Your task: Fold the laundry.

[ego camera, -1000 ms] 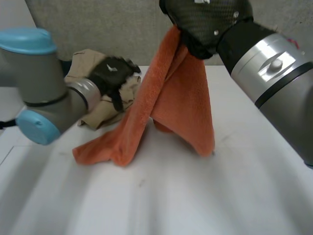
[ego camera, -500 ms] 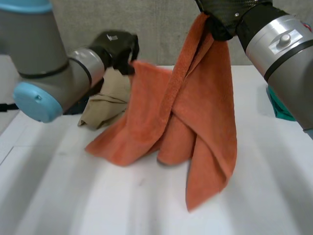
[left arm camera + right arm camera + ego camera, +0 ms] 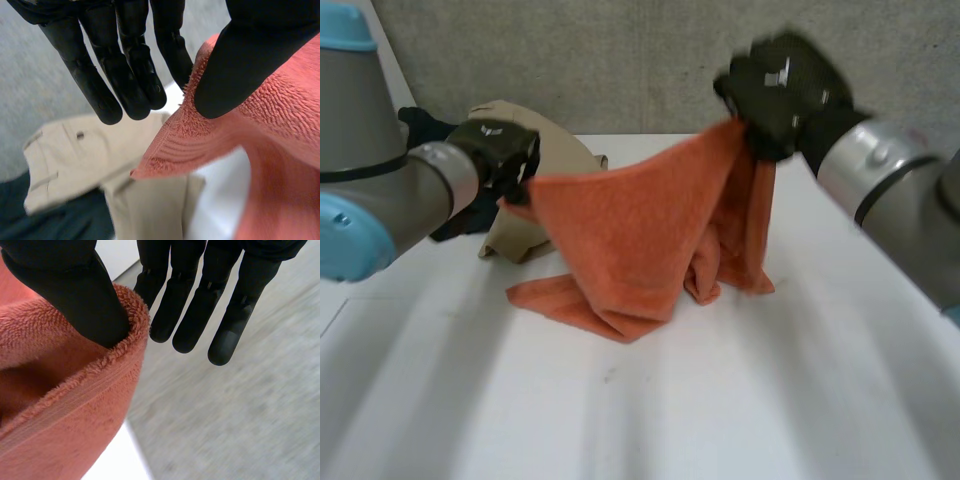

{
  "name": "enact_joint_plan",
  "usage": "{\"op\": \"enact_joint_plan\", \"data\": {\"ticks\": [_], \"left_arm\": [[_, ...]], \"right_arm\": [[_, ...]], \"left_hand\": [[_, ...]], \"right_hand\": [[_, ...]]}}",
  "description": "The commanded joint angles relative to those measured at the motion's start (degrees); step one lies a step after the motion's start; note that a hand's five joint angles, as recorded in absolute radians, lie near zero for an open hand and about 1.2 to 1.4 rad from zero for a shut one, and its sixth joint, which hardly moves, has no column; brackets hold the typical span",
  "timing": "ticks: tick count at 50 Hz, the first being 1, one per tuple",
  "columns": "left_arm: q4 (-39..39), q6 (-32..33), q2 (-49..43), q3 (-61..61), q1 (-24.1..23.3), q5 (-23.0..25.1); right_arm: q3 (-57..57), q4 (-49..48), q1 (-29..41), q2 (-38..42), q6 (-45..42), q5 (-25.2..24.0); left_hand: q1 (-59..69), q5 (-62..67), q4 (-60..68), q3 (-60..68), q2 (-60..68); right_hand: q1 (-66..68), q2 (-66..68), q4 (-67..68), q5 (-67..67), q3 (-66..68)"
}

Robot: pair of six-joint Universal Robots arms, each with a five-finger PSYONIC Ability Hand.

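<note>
The towel [image 3: 630, 240] hangs between the left hand [image 3: 498, 155] at far left and the right hand [image 3: 780, 90] at far right, its lower part resting mid-table [image 3: 720, 400]. Trousers [image 3: 520, 240] lie behind its left end, with another garment [image 3: 455, 215] further left.

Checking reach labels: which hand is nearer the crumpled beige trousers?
Left. The left hand pinches a corner of the orange terry towel just above the crumpled beige trousers; the right hand holds the opposite corner, well away from them.

Plain orange towel [image 3: 630, 230]; beige trousers [image 3: 525, 235] and a dark garment [image 3: 425, 125] beside it; white table [image 3: 720, 400] beneath it.
</note>
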Motion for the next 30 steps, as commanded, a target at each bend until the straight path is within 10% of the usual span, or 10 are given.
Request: {"op": "enact_joint_plan", "data": {"ticks": [1, 16, 25, 30], "left_arm": [[-2.75, 12.55, 4.47, -13.18, 0.69, 1.25], [9.01, 18.02, -6.95, 0.85, 1.67, 1.86], [26.67, 13.89, -9.78, 31.08, -1.15, -6.63], [30.29, 10.29, -5.3, 32.52, -1.33, -10.0]], "right_arm": [[5.96, 5.22, -0.53, 5.06, -6.62, 0.19], [-10.98, 5.67, -0.01, 22.11, -8.38, 10.38], [-38.31, -13.54, 0.17, 28.01, -4.87, 23.1], [-36.76, -24.28, -0.44, 24.51, -3.29, 22.17]], "left_hand": [[12.69, 14.15, 11.29, 11.66, 11.42], [12.69, 14.15, 11.29, 11.66, 11.42], [12.69, 14.15, 11.29, 11.66, 11.42], [12.69, 14.15, 11.29, 11.66, 11.42]], "right_hand": [[14.4, 12.51, 11.48, 13.01, 11.9], [14.4, 12.51, 11.48, 13.01, 11.9], [14.4, 12.51, 11.48, 13.01, 11.9], [14.4, 12.51, 11.48, 13.01, 11.9]]}}
